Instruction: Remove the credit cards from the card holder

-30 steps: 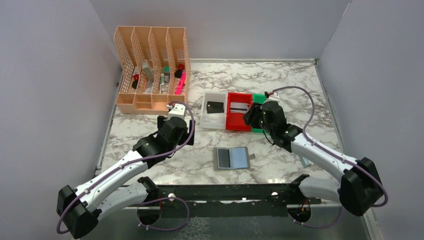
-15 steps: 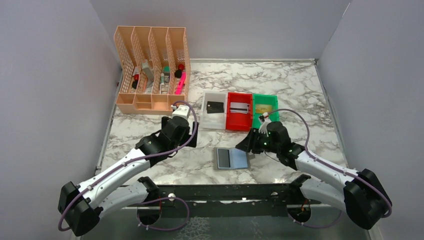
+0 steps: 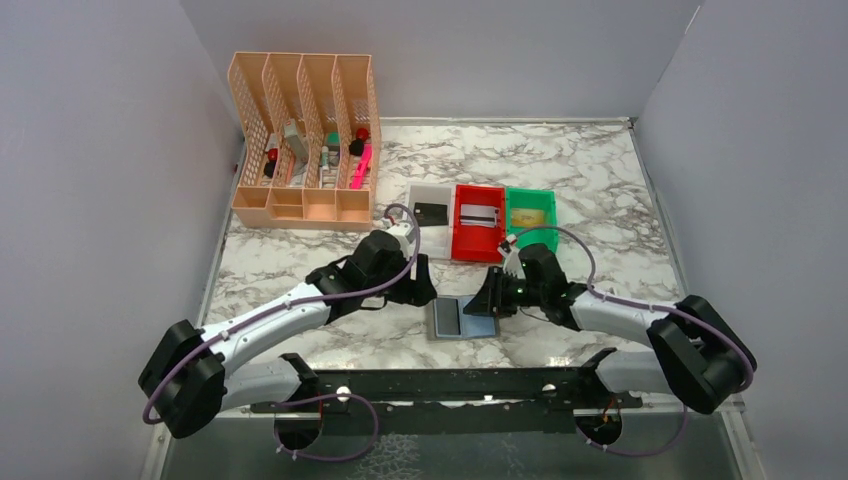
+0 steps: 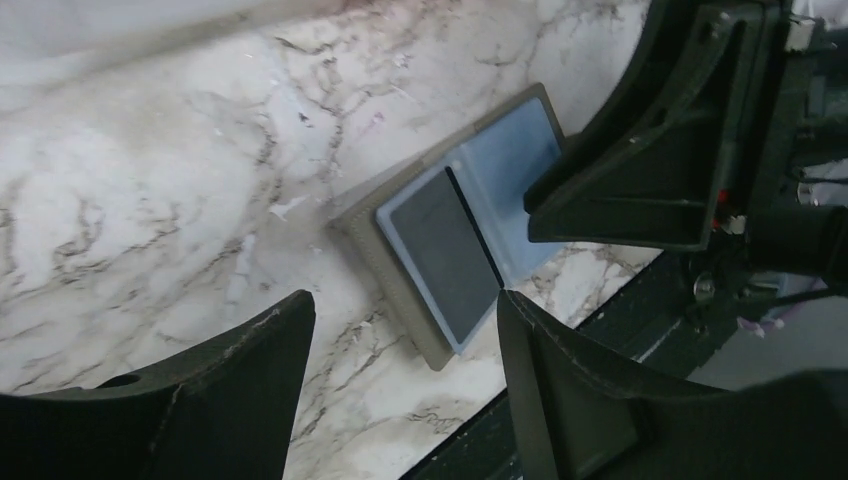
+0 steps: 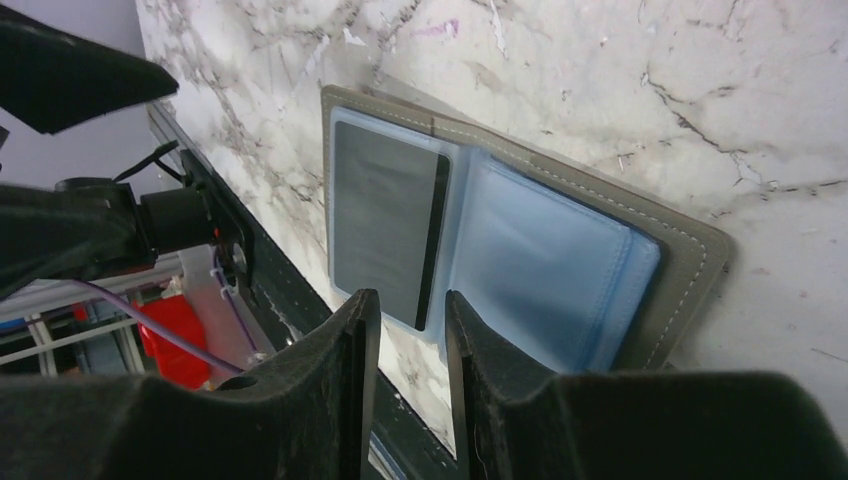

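One card holder (image 3: 463, 318) lies open flat on the marble tabletop (image 3: 600, 180) near the arms' bases, its long axis running left to right, with one dark card (image 5: 385, 230) in its left pocket. Behind it stand three bins with one card each: white bin (image 3: 418, 243) with black card (image 3: 431, 213), red bin (image 3: 462, 246) with silvery card (image 3: 480, 215), green bin (image 3: 546, 195) with gold card (image 3: 529, 216). The left gripper (image 4: 400, 310) has its jaws wide apart and the right gripper (image 5: 410, 300) has its jaws narrowly apart; both are empty.

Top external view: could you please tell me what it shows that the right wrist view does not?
Only the top external view shows the peach organizer, plus the white bin, red bin and green bin holding credit cards. Only the right wrist view shows the stitching on the card holder rim. Both show the holder lying open on the marble table with a dark card in one pocket.
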### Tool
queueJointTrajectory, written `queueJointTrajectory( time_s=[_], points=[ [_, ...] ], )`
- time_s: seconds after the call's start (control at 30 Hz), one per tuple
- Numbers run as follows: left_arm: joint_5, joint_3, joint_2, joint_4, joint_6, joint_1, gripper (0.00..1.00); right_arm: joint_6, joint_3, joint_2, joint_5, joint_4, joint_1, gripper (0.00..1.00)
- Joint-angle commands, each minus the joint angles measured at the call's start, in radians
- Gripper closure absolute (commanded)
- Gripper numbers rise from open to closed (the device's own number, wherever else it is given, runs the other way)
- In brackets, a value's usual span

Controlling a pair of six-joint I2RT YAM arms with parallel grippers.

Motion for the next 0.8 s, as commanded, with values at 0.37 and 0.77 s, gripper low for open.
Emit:
queueJointTrajectory(
  time_s=[0.37,0.77],
  points=[
    [0.1,-0.029,0.171,0.19,-0.108,-0.135,0.5,0.031,0.033,0.139,-0.051,0.091,0.031,0.68],
    [0.046,-0.041,0.297,0.203,-0.133,-0.167,0.66,0.048,0.033,0.201,-0.025,0.102,0.036,0.68]
  ],
)
